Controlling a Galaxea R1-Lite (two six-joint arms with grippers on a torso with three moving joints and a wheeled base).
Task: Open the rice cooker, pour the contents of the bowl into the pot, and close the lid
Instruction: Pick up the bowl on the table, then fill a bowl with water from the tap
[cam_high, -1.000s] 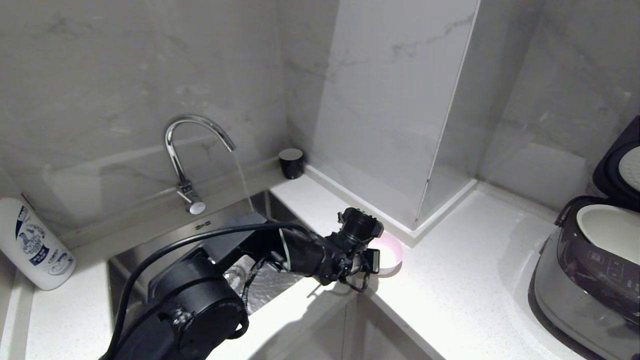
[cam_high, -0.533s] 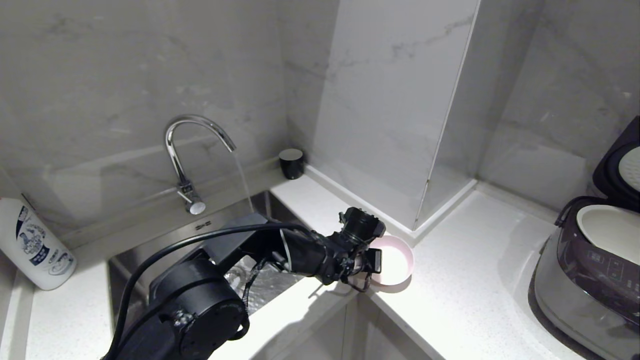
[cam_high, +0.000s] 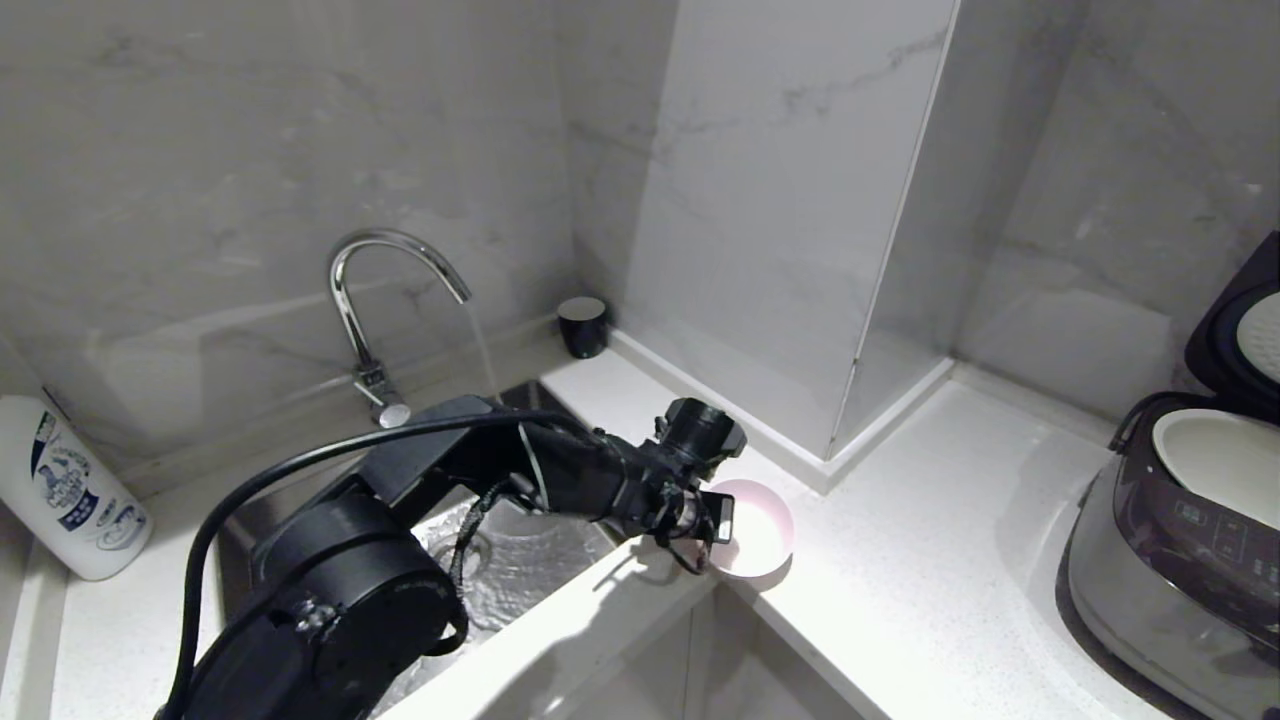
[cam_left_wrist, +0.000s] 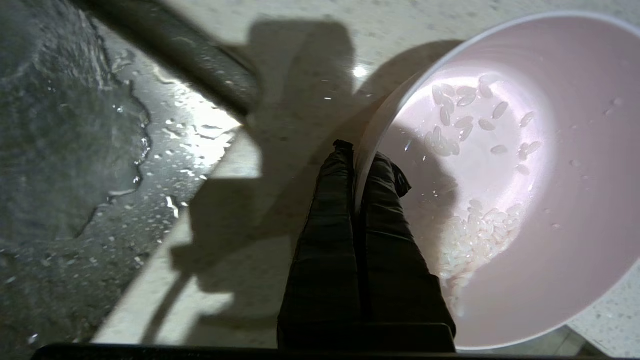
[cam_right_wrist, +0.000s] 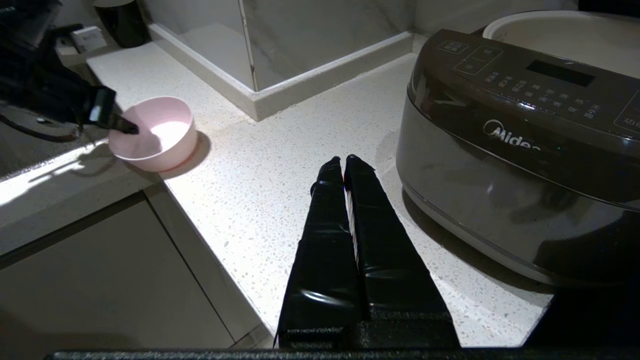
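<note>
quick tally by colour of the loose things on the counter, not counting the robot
pink: 1, the bowl
white: 1, the bottle
black: 1, the small cup
dark grey-brown: 1, the rice cooker
total: 4

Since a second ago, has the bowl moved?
Yes. The bowl, gripped at its rim by the left gripper, first shifted right, then back left, ending slightly farther from the wall corner.

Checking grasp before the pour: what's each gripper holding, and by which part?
Left gripper pinches the bowl by its rim, one finger inside, one outside. Right gripper is shut on nothing.
</note>
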